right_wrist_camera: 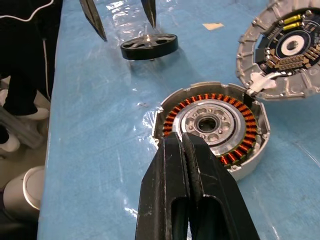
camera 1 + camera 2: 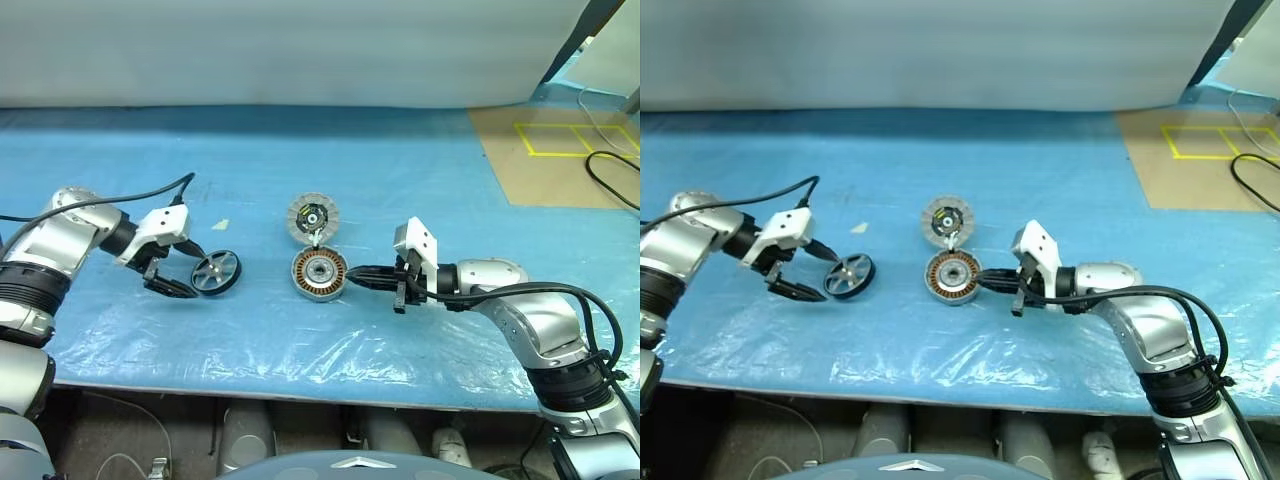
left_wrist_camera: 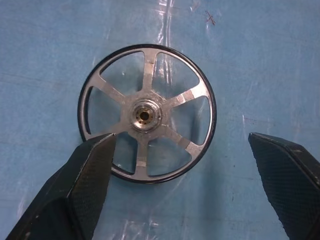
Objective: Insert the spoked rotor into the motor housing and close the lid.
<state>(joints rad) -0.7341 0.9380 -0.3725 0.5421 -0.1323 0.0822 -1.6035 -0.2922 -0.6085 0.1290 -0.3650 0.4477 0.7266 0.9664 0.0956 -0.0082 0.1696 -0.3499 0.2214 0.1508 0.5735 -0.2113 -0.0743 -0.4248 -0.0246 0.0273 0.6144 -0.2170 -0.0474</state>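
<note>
Left wrist view: rotor (image 3: 146,114) flat on worktop (image 3: 260,65) between wide-open left fingers (image 3: 85,172), right fingers (image 1: 192,165) shut by housing (image 1: 210,125); looks light, stiff, slick, so pinch across rim

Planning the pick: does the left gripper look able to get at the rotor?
Probably yes: the left gripper is open beside the rotor, which lies alone on the sheet with nothing between them.

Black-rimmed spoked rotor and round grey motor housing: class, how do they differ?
The black-rimmed spoked rotor is see-through between silver spokes; the round grey motor housing is a walled cup ringed with copper windings. The rotor lies alone; the housing has a ribbed lid attached by a cable. Both are round and lie flat.
</note>
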